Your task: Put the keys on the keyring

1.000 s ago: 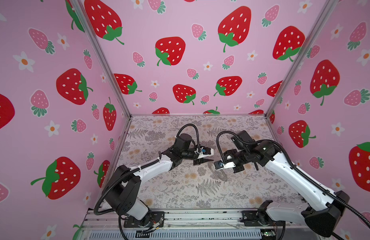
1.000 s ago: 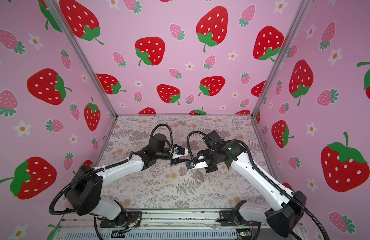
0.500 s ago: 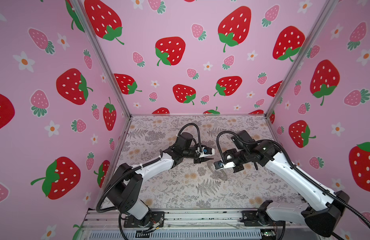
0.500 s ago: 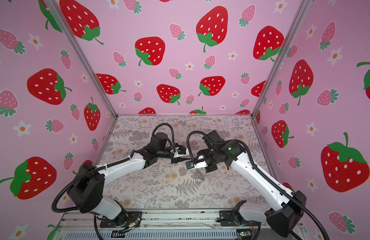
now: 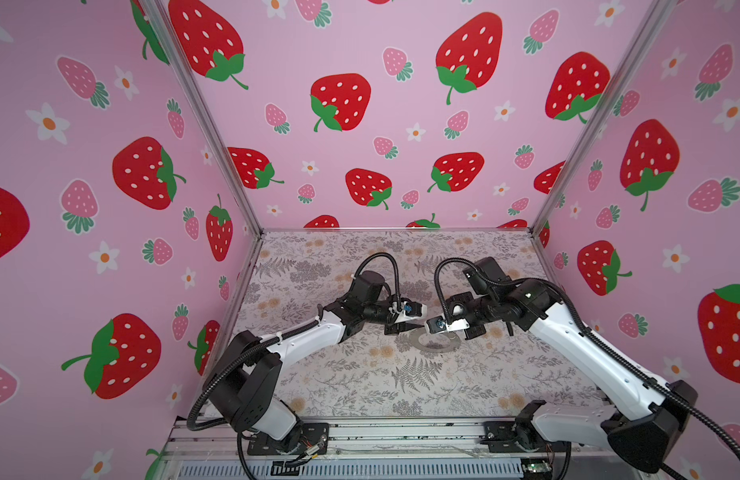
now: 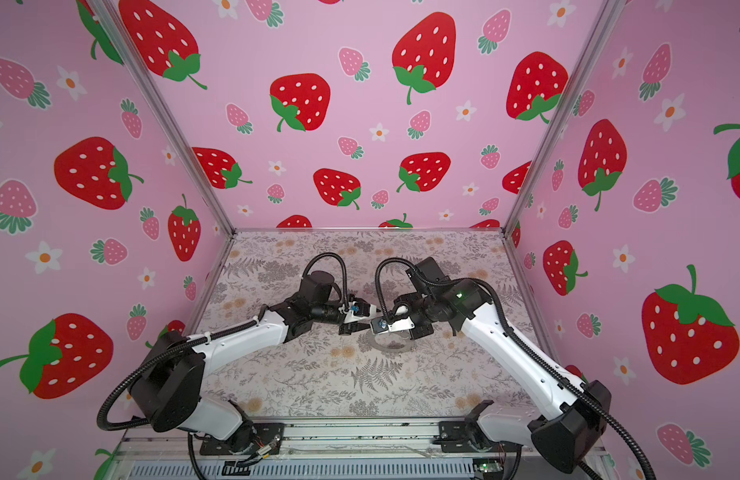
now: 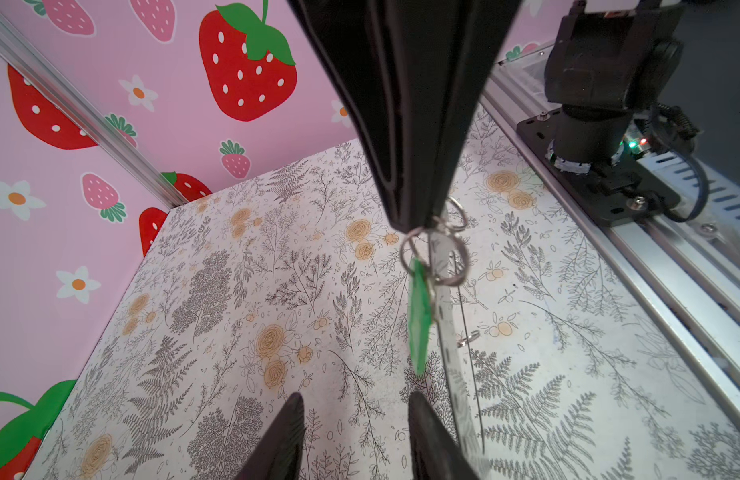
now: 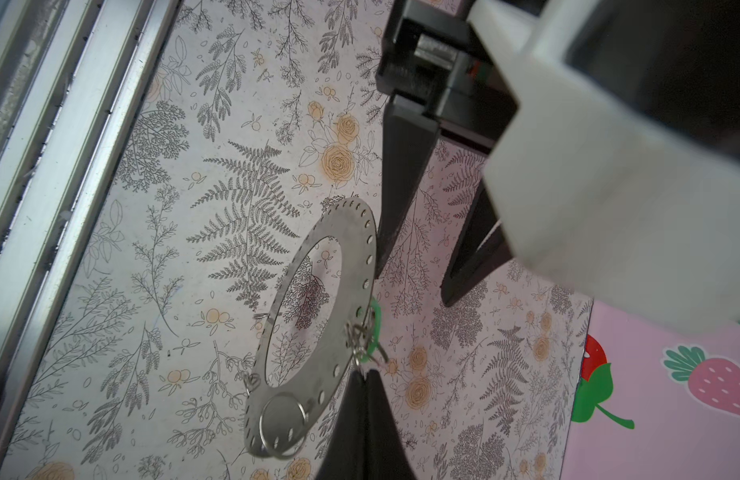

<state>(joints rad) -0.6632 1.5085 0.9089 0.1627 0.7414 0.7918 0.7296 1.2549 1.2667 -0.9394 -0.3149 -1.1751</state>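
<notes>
While right gripper (image 7: 414,216) is clamped shut at keyring (image 8: 355,224) rim loops, keys (image 7: 419,316) hang just beside the ring, long axis down; free end points toward left gripper (image 7: 355,397), half open, empty.

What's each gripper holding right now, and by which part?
Right gripper is shut on the small wire loops at the rim of the keyring, where the keys hang. Left gripper is open, holding nothing.
</notes>
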